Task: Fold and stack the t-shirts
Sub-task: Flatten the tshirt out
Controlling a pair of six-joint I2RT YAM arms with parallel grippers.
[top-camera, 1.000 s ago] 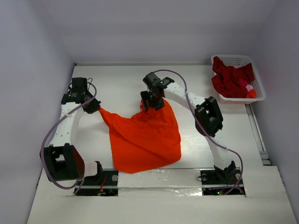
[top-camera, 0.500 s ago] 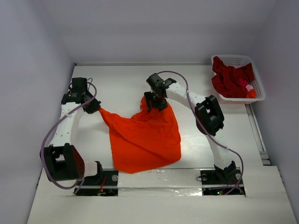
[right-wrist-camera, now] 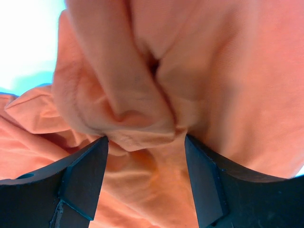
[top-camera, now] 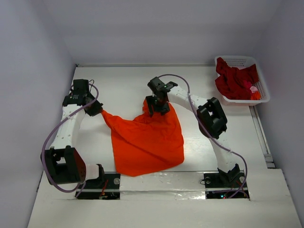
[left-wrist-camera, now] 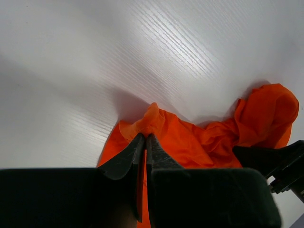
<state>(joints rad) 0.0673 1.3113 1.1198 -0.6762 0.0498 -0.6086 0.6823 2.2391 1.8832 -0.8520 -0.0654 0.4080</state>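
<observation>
The bright orange t-shirt (top-camera: 147,140) lies crumpled and spread on the white table between the arms. My left gripper (top-camera: 98,110) is shut on the shirt's left corner; the left wrist view shows the jaws (left-wrist-camera: 145,135) pinching a fold of the orange cloth (left-wrist-camera: 190,142). My right gripper (top-camera: 156,107) is at the shirt's far corner. In the right wrist view its jaws (right-wrist-camera: 146,142) stand wide apart with a bunched fold of the shirt (right-wrist-camera: 228,71) between them. The dark red t-shirt (top-camera: 235,80) lies heaped in the basket.
The white lattice basket (top-camera: 237,59) stands at the back right corner, with a small pink and orange item (top-camera: 254,91) beside the red shirt. White walls enclose the table on the left, back and right.
My right gripper has shifted slightly left and down over the shirt's far corner. The left gripper and the shirt have stayed in place.
</observation>
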